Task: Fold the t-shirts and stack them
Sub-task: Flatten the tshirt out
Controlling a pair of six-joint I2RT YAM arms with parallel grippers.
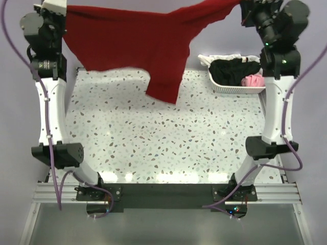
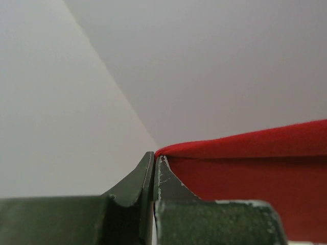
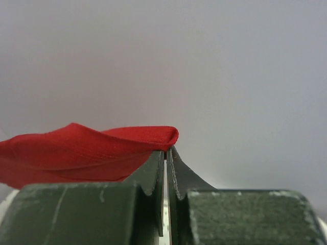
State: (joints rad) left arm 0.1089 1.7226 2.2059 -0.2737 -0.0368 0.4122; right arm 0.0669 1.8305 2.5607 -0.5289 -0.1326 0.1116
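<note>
A large dark red t-shirt (image 1: 127, 41) hangs stretched high above the table between my two raised arms, one part drooping to the middle (image 1: 164, 92). At the top left, my left gripper (image 1: 62, 7) is shut on the shirt's edge. In the left wrist view the jaws (image 2: 155, 155) are pressed together with red cloth (image 2: 255, 168) pinched at their tip. My right gripper (image 1: 241, 6) is shut on the other end. Its jaws (image 3: 166, 150) pinch a fold of the red cloth (image 3: 76, 148). Black (image 1: 230, 71), pink (image 1: 254, 80) and white (image 1: 209, 59) t-shirts lie in the basket.
A white slotted basket (image 1: 232, 89) stands at the back right of the speckled table (image 1: 168, 138), just left of the right arm. Both arm bases sit at the near edge. The wrist views show only a plain grey wall behind the cloth.
</note>
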